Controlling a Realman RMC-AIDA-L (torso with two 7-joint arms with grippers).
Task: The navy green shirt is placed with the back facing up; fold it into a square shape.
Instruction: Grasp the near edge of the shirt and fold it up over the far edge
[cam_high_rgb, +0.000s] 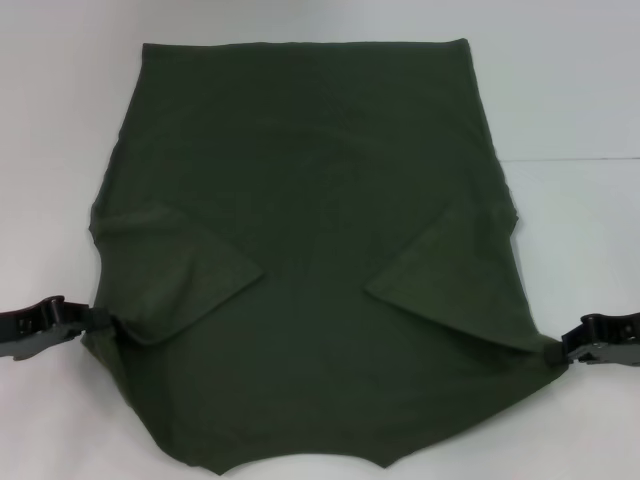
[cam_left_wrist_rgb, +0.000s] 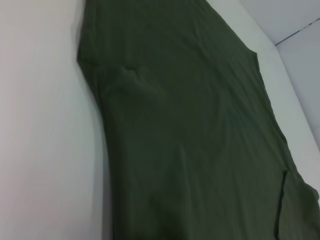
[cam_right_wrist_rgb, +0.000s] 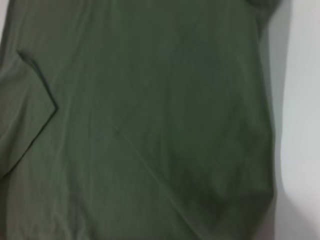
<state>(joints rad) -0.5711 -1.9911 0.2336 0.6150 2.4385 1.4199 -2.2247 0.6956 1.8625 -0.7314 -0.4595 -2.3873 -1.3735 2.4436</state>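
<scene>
The navy green shirt (cam_high_rgb: 310, 250) is spread flat on the white worktop (cam_high_rgb: 570, 90), plain side up, both sleeves folded inward. Each shoulder edge is met by a tool — left tool (cam_high_rgb: 100, 322), right tool (cam_high_rgb: 556, 352) — whose grip is closed on the cloth

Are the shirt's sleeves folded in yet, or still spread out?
Folded in. Both sleeves of the navy green shirt lie as flaps over the body, pointing toward the middle; the body itself is still spread flat.
</scene>
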